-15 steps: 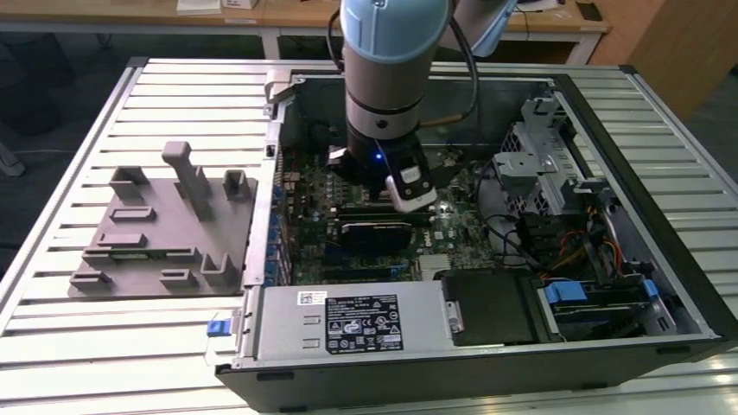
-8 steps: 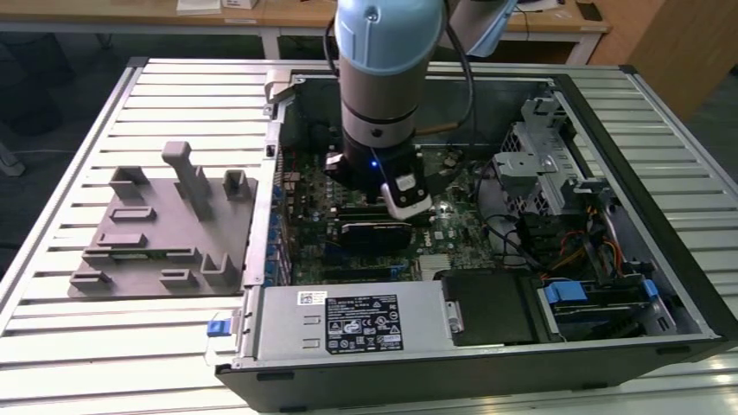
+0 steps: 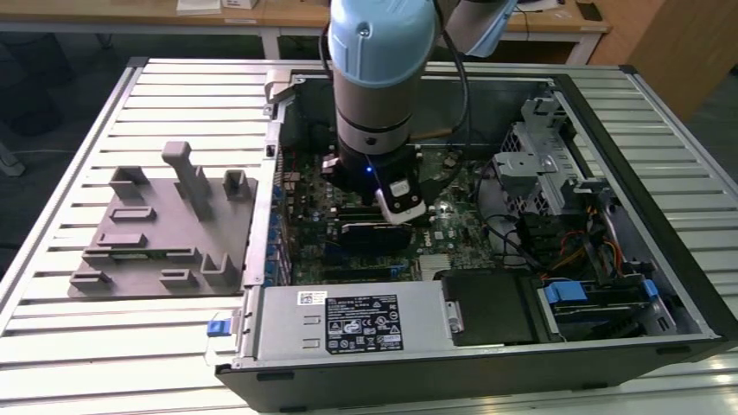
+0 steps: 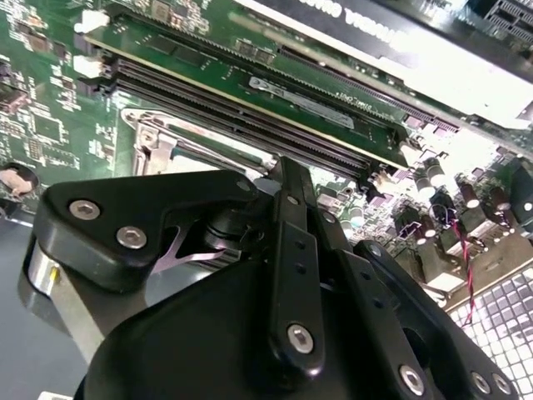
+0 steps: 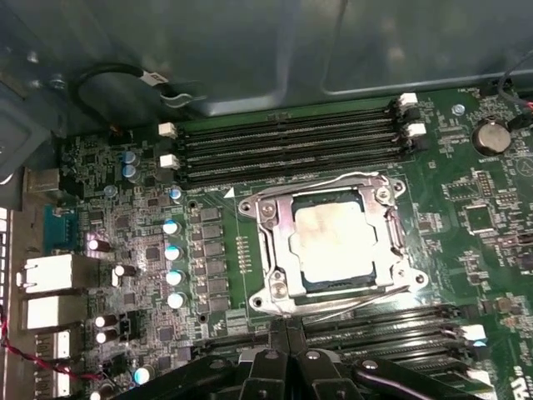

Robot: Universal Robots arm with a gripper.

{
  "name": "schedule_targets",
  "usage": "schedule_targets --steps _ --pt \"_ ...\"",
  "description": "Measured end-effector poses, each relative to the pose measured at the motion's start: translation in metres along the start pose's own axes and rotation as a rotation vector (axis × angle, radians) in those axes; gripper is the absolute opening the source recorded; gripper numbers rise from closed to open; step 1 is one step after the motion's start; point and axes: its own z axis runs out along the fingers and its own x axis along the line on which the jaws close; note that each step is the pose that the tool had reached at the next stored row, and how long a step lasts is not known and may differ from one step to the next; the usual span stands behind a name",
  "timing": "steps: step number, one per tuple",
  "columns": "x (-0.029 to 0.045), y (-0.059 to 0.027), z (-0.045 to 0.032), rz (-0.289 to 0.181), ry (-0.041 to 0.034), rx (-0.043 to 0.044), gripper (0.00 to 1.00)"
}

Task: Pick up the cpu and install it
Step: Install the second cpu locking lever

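Observation:
The cpu [image 5: 333,242] lies flat in the motherboard socket, its silver-white top showing through the metal socket frame [image 5: 268,279] in the first wrist view. The frame is around it and a thin wire lever runs along its edge. My gripper [image 5: 287,354] hovers just off one side of the socket, above the memory slots, with its black fingers pressed together and nothing between them. In the second wrist view the gripper [image 4: 287,196] stands over the board with a corner of the socket frame [image 4: 158,142] beyond it. The arm [image 3: 381,86] reaches down into the open computer case [image 3: 645,112].
Memory slots [image 5: 291,146] flank the socket on two sides. A dark expansion card [image 3: 369,235] lies close to the gripper. A power supply [image 3: 346,324], drive cage [image 3: 542,164] and cables [image 3: 576,251] crowd the case. A grey fixture block [image 3: 162,225] sits on the slatted table at the exterior view's left.

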Motion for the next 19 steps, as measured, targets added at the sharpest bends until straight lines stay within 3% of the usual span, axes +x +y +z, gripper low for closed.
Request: schedule_targets --steps 6,15,19 --pt "0.0024 -0.002 0.006 0.001 0.0034 -0.0219 0.11" --pt "0.0052 -0.005 0.0156 0.001 0.0047 -0.0299 0.11" --pt "0.0107 -0.006 0.0172 0.001 0.0052 -0.0341 0.11"
